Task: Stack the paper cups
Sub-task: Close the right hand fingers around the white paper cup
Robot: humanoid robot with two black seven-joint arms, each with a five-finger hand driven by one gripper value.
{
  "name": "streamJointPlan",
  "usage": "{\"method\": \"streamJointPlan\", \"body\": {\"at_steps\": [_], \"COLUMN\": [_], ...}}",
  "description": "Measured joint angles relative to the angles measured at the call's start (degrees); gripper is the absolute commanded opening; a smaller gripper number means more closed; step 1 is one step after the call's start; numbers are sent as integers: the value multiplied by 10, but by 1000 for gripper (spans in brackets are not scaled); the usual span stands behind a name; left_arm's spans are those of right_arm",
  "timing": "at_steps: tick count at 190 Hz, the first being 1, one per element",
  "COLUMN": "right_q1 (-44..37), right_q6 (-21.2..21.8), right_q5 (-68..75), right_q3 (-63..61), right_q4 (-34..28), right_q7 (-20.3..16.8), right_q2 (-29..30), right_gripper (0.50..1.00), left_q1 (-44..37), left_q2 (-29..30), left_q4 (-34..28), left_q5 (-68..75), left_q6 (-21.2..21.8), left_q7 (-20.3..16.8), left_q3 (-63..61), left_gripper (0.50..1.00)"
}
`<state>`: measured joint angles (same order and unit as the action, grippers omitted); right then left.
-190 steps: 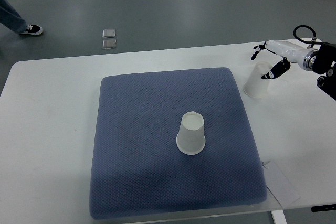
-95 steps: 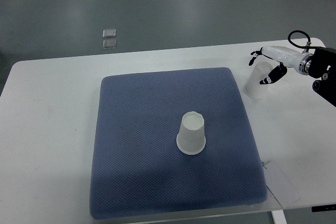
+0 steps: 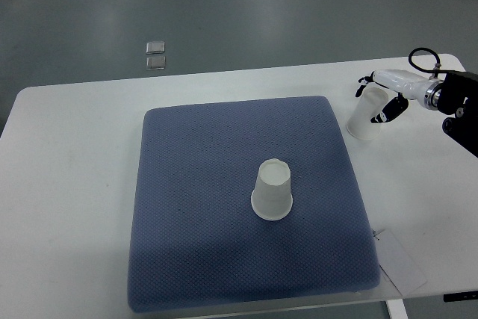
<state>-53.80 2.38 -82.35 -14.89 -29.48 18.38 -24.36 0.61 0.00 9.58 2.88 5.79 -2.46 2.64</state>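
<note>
Cups are seen in two places relative to the blue pad (image 3: 224, 199), which covers the middle of the white table (image 3: 67, 184). One cup (image 3: 272, 190) stands upside down on the pad, a little right of the pad's centre and well clear of its edges (its flat base faces the camera). The second cup (image 3: 366, 116), also inverted and leaning slightly, is found off the pad, just beside the pad's upper right corner on the bare table top. The right hand (image 3: 382, 98) is placed at this second cup, with the arm entering from the right edge of the picture. A dark-tipped finger is laid over the top of the cup on the far side, while another dark-tipped finger is set against the cup's near side, so the cup is pinched between them. The cup rests on the table. A thin clear sheet (image 3: 399, 263) is seen just right of the pad's lower right corner, lying on the table. On the grey floor beyond the pad's far edge, two small clear squares (image 3: 155, 54) are lying close together.
</note>
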Motion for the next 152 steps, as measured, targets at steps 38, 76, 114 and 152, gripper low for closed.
{"method": "streamJointPlan", "body": {"at_steps": [38,76,114,152], "right_q1": [0,0,0,0], "right_q6": [-2,-13,-16,-11], "right_q5": [0,0,-1,0], "right_q3": [1,17,22,32], "right_q4": [5,9,10,11], "right_q7": [0,0,0,-1], "right_q2": [0,-1,-1,-1], "right_gripper": [893,891,815,703], "left_q1": [0,0,0,0], "left_q2": [0,0,0,0], "left_q4": [0,0,0,0], "left_q5": [0,0,0,0], "left_q6": [0,0,0,0], "left_q7": [0,0,0,0], "left_q3": [0,0,0,0], "left_gripper": [1000,1000,1000,1000]}}
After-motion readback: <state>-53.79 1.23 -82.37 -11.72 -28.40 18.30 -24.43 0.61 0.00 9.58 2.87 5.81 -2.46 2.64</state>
